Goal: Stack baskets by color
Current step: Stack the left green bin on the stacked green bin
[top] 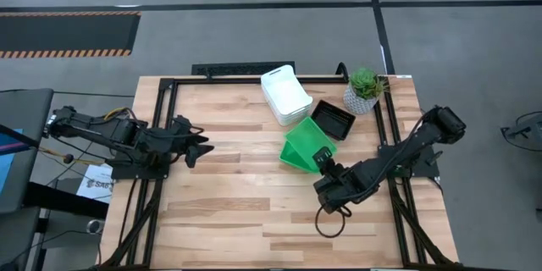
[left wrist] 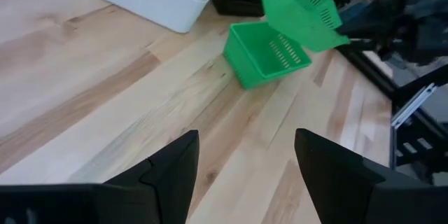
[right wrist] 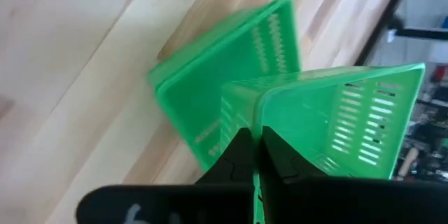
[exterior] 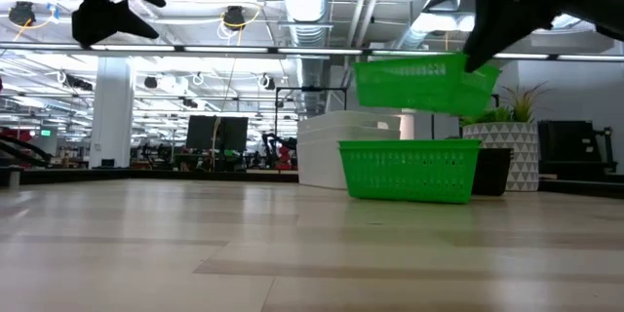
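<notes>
Gripping a raised green basket (exterior: 425, 83) above another green basket (exterior: 409, 171), right fingers (right wrist: 253, 155).

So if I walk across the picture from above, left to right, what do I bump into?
Left pincer → white baskets → black basket → potted plant. The green baskets overlap these, so I left them out.

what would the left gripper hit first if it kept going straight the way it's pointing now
Probably the green basket on the table. The open left gripper points across bare wood toward it, with the right gripper's lifted green basket just above. The line could pass beside it; depth is unclear.
</notes>
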Available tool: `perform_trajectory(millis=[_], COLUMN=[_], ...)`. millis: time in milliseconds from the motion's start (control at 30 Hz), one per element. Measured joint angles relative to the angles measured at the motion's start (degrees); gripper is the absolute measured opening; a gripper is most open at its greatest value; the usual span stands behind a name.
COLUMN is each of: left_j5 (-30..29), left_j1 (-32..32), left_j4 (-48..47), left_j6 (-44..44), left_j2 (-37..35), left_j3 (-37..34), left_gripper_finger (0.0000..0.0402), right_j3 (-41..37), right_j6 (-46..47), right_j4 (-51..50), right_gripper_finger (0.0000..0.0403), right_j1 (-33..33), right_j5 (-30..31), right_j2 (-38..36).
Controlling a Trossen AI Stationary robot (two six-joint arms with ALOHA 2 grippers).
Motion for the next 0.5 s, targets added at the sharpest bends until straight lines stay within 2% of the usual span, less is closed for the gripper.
perform_trajectory(millis=[100,233,500], left_j5=[-0.02,-0.63,-3.06], left_j1=[0.0,0.0,0.0], left_j4=[1.61,2.14,2.3], left_j6=[-1.26,-3.49,-6.47], left_j2=[0.01,0.02,0.0], left_j3=[0.0,0.0,0.0], left_gripper_finger=[0.0224,0.0224,0.0224], right_j3=[-3.34,-7.3,-10.4], right_j6=[0.61,0.69,-3.81], right_j4=[0.8,2.82,9.02], right_gripper_finger=[0.0011,0.001,0.0013], right_j1=[0.42,1.44,1.96], right_j5=[-1.74,-1.03,-0.44], right_j2=[-3.08,-8.57,-15.78])
